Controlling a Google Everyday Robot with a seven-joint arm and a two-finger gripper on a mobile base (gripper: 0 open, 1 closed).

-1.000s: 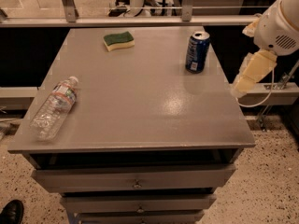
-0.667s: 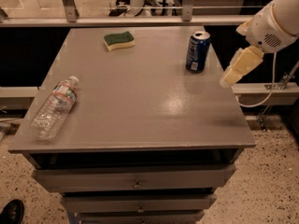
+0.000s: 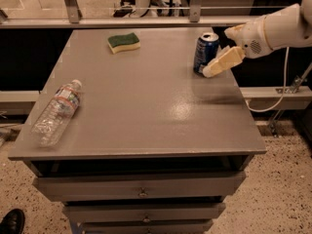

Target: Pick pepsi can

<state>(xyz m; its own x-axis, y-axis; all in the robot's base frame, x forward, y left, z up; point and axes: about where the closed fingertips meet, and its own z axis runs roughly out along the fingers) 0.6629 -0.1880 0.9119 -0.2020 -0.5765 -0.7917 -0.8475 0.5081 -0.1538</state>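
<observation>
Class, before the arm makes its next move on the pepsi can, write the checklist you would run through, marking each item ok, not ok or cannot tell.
1. Pepsi can stands upright on the table: ok.
2. End effector is level with the can, low at its side nearer the arm: ok.
3. End effector is placed around the can, not just beside it: cannot tell from this view.
4. Water bottle, lying at the far front corner, is out of the path: ok.
5. Sponge is apart from the can: ok.
6. Can has room from the table's edge on the arm's side: not ok; it stands fairly near that edge, so a nudge is risky.
</observation>
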